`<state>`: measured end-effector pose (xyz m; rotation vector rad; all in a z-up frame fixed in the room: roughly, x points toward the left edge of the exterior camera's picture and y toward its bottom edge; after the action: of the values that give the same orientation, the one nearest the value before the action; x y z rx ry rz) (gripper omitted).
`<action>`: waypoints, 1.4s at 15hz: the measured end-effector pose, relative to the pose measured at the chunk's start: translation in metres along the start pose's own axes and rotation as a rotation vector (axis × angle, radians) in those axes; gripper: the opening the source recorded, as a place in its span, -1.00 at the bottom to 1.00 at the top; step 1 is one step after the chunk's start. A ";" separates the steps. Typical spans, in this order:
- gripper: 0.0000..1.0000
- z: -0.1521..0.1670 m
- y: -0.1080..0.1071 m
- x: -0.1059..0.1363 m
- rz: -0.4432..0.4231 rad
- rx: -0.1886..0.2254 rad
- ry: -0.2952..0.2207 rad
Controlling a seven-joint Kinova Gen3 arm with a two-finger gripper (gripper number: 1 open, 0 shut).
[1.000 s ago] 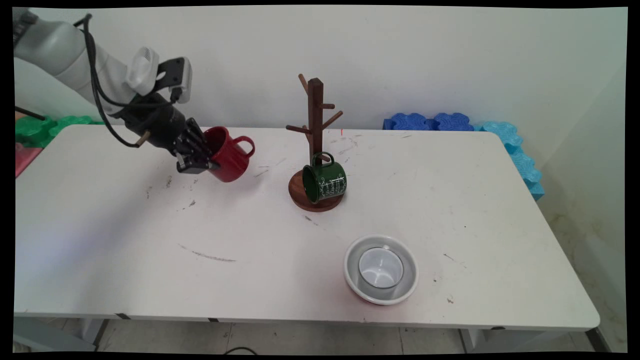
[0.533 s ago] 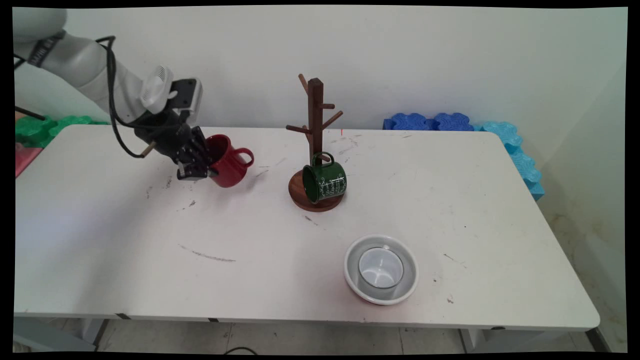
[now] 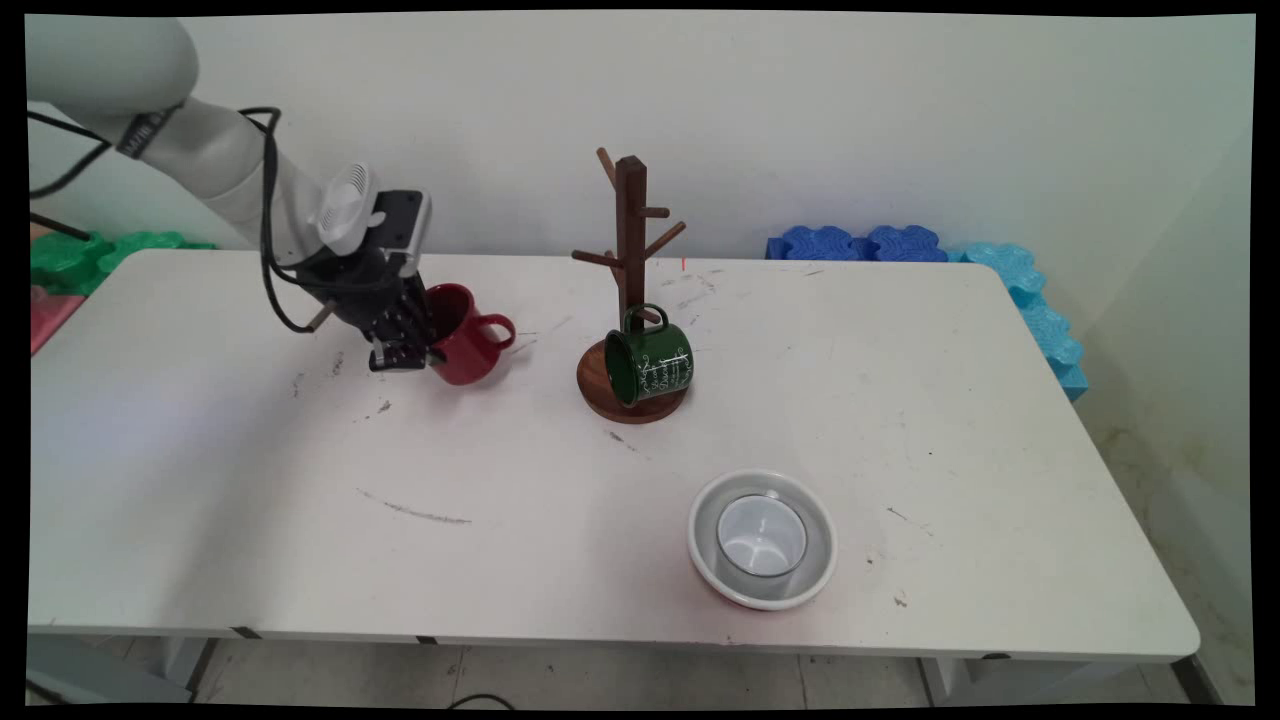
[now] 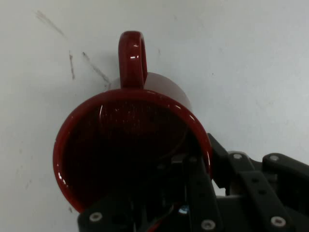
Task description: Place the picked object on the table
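Observation:
My gripper (image 3: pixel 410 345) is shut on the rim of a red mug (image 3: pixel 463 335), one finger inside the cup and one outside. The mug hangs tilted just above the table (image 3: pixel 250 450), left of centre, its handle (image 3: pixel 497 331) pointing right toward the wooden mug tree (image 3: pixel 630 290). In the hand view the red mug (image 4: pixel 130 145) fills the middle, its open mouth facing the camera and its handle (image 4: pixel 132 58) pointing up, with my gripper (image 4: pixel 193 183) clamped on the rim's lower right.
A green enamel mug (image 3: pixel 650 365) hangs on a low peg of the mug tree, over its round base. A white bowl (image 3: pixel 800 580) holding a white cup (image 3: pixel 761 536) stands near the front edge. Blue foam blocks (image 3: pixel 860 243) lie at the back right, green ones (image 3: pixel 70 255) at the back left.
The gripper has carried the red mug down and to the right, closer to the table and the mug tree. The mug stands less tilted than before.

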<state>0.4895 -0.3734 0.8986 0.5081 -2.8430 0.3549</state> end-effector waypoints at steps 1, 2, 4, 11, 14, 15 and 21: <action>-1.00 0.003 0.000 0.000 0.004 -0.001 -0.004; -1.00 0.006 -0.001 0.001 0.008 -0.001 -0.008; -1.00 0.011 -0.001 0.002 0.015 -0.003 -0.016; -1.00 0.022 -0.004 0.005 0.031 -0.006 -0.032; -1.00 0.025 -0.005 0.006 0.034 -0.007 -0.036; 1.00 0.026 -0.005 0.006 0.035 -0.008 -0.037; 1.00 0.032 -0.004 0.007 0.043 -0.010 -0.041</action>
<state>0.4786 -0.3884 0.8715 0.4585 -2.8972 0.3412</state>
